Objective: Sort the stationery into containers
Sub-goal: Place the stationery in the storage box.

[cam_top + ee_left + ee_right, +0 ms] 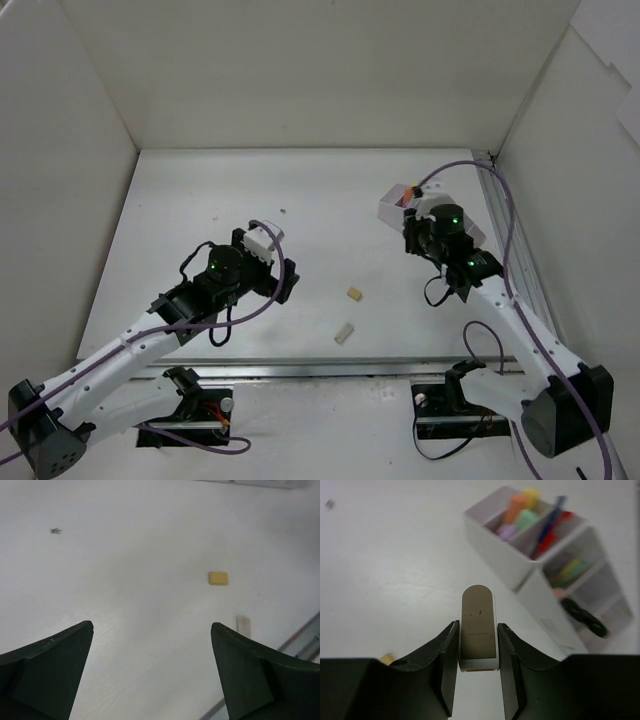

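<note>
The right gripper (478,626) is pinching a sleeved eraser (478,612). Its two fingers press the white sleeve from either side, and the rounded brown end sticks out past the tips toward 12 o'clock. The gripper hangs above the table (395,570). In the top view the right arm (520,330) climbs from its base toward 11 o'clock, and its wrist ends just beside the tray.

In the right wrist view the white tray (495,537) lies at 1 to 2 o'clock from the jaws. Its farthest compartment holds markers (515,506) standing on end (orange, yellow, green and a purple one). The next compartment holds blue and red pens (547,527), which lean across it. Beyond that sit some yellow-green items (572,569), too blurred to name. The black-handled scissors (582,616) are in the compartment at about 3 o'clock.

The left gripper (151,626) has its jaws spread wide over bare table, with nothing between them. In the left wrist view a beige eraser (218,578) lies on the table at 1 o'clock from the jaws. A pale eraser (243,624) lies at 3 o'clock, just beside the right finger's tip. The left arm (130,345) reaches from its base toward 1 o'clock, with the wrist turned toward the two loose erasers.
</note>
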Motion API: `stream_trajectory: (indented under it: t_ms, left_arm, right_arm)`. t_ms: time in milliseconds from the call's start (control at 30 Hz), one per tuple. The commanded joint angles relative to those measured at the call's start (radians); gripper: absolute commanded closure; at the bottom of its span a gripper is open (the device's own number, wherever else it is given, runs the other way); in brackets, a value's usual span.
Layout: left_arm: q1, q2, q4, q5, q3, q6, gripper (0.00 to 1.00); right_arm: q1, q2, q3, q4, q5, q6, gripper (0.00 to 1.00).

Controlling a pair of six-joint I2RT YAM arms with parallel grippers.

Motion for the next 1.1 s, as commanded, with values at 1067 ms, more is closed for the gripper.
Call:
stream_trajectory:
  t_ms: [1067]
  left_arm:
    - [0.14, 0.426, 0.053, 0.221, 0.171, -0.02, 0.01]
  right_arm:
    - [-0.516, 0.36, 0.152, 0.002, 0.277, 0.424, 0.76]
